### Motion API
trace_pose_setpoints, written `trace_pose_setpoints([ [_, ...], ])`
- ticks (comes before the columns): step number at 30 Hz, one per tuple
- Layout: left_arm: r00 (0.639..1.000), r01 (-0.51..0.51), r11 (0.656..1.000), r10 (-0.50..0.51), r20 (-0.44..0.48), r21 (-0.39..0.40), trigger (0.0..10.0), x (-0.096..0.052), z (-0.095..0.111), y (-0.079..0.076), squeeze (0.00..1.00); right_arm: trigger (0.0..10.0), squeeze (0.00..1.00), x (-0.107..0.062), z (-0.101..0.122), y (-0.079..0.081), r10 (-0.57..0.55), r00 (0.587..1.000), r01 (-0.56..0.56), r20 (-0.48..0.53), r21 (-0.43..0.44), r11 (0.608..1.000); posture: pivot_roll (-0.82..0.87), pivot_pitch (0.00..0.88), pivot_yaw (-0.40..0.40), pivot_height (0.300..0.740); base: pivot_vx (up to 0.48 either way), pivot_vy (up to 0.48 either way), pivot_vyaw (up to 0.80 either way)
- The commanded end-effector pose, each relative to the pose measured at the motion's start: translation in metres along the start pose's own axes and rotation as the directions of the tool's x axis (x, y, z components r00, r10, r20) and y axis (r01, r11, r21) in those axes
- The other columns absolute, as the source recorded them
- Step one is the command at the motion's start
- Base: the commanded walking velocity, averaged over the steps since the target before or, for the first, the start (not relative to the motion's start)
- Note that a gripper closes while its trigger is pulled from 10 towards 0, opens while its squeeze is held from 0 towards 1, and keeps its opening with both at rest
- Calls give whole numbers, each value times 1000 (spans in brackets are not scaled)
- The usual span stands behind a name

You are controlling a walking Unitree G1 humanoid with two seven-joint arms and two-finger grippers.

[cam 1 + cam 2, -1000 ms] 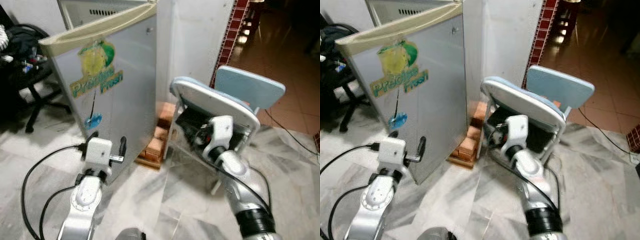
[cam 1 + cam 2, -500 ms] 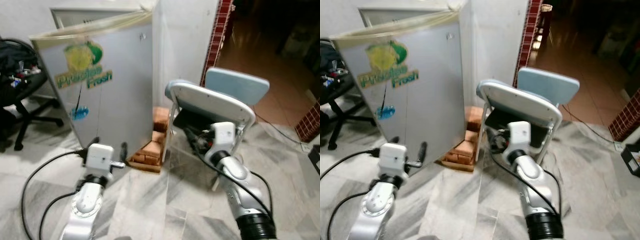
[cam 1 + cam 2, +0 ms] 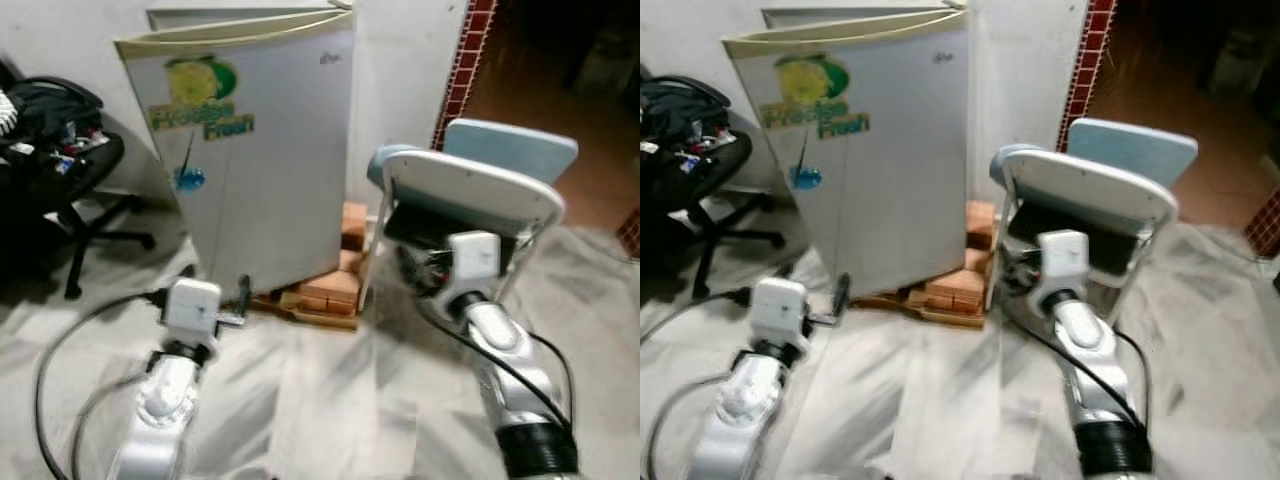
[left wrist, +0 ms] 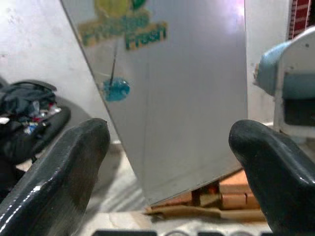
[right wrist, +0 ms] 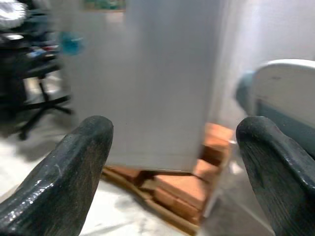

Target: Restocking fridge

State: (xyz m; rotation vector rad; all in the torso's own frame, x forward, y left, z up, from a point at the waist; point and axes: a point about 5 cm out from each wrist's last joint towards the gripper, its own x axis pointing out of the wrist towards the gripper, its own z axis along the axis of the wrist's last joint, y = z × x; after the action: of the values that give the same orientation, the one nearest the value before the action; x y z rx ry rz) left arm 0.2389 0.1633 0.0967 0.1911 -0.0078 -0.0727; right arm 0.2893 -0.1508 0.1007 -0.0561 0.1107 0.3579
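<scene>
View swung since earlier frame; fridge (image 3: 265,160) now square ahead of left end effector (image 4: 167,167), nearer than right end effector (image 5: 172,167). Both spread, empty.

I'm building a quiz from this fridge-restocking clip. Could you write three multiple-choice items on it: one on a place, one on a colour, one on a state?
1. What does the fridge stand on?
A. bricks
B. a chair
C. a rug

2. What colour is the folding chair's seat?
A. red
B. light blue
C. black

3. How is the left gripper?
A. shut on a bottle
B. open, empty
C. shut on the door

Key: 1 A, bricks show under its base; 2 B, its seat is pale blue; 3 B, its fingers stand wide apart.
</scene>
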Motion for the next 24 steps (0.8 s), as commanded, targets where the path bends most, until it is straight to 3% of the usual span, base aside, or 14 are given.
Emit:
trace_pose_setpoints([
  [1,999,30,999,-29,20,-25,10000,3,6,-9,0,10000,0,-7,0,-11,-5,1000,5,6,-15,1000,9,0,42,740,0,480,0],
  [2,1000,2,1000,-2,13,-24,10000,3,6,-5,0,10000,0,-6,-2,-15,-33,999,33,3,56,998,9,0,42,740,0,480,0],
  [5,1000,-15,999,15,9,-30,10000,2,5,-3,0,10000,0,-6,-3,-18,-65,998,64,1,85,994,16,0,30,740,0,480,0],
  [6,1000,-19,999,20,7,-35,10000,1,4,-1,0,10000,0,-5,-6,-21,-127,992,128,-15,120,984,29,0,19,740,0,480,0],
  [8,1000,12,999,-12,15,-29,10000,2,4,-1,0,10000,0,-2,-11,-25,-243,969,247,-48,134,960,53,0,-3,740,0,480,0],
  [11,1000,9,1000,-8,28,-8,10000,3,2,3,0,10000,0,-2,-15,-26,-329,942,334,-64,119,935,55,0,-9,740,0,480,0],
  [13,1000,-14,999,15,13,-33,10000,0,-3,11,0,10000,0,-2,-17,-18,-320,945,326,-60,172,930,25,0,11,740,0,480,0],
  [17,998,-65,996,64,-10,-68,10000,-4,-7,11,0,10000,0,-5,-20,-10,-266,962,271,-58,132,953,13,0,22,740,0,468,0],
  [20,988,-149,986,146,-53,-68,10000,-6,-15,15,0,10000,0,-9,-22,-16,-294,955,298,-48,122,947,17,0,20,740,0,109,0],
  [24,986,-161,983,156,-62,-90,10000,-10,-18,15,0,10000,0,-14,-26,-24,-307,950,312,-58,115,943,15,0,14,740,0,0,0],
])
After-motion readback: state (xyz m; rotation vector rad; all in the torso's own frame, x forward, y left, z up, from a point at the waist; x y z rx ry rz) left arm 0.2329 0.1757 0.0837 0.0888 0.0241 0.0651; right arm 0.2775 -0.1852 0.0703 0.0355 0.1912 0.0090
